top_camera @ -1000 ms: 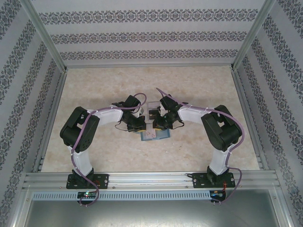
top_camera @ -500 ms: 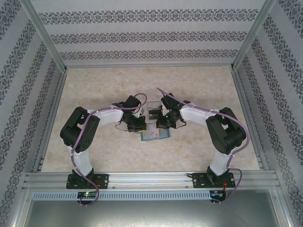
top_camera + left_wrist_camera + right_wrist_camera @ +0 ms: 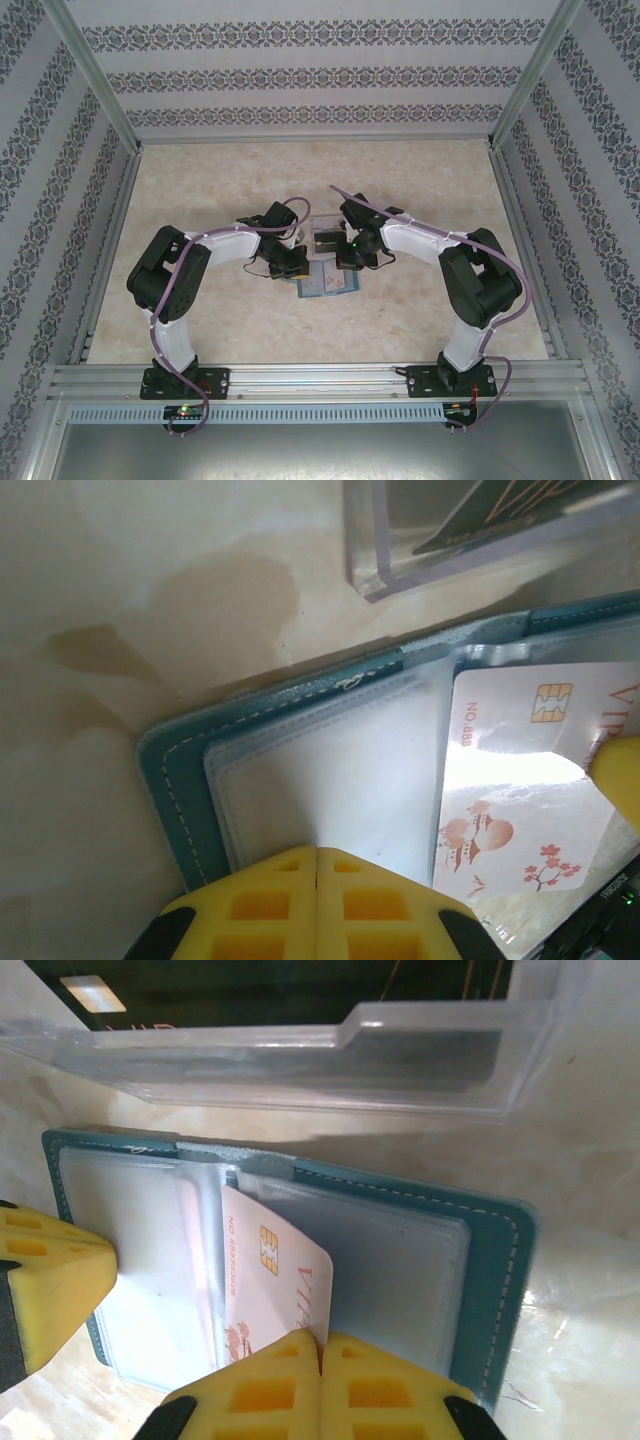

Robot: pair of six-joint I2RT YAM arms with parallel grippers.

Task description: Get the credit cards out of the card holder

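Note:
The teal card holder (image 3: 327,286) lies open on the table between both arms. My left gripper (image 3: 318,852) is shut, its tips pressing on the clear sleeve page of the card holder's (image 3: 180,770) left half. My right gripper (image 3: 322,1340) is shut on the lower corner of a pale credit card (image 3: 270,1270) with a gold chip and orange print. The card stands tilted, partly out of a sleeve of the card holder (image 3: 490,1260). The same credit card (image 3: 520,810) shows in the left wrist view beside a right fingertip (image 3: 620,780).
A clear plastic box (image 3: 325,236) sits just beyond the card holder, with a dark card (image 3: 250,990) in it. The left gripper's yellow finger (image 3: 50,1280) lies at the holder's left edge. Patterned walls enclose the beige table (image 3: 200,190).
My right gripper has closed fully and shifted slightly sideways, away from the left gripper. The left arm has stayed put on the holder.

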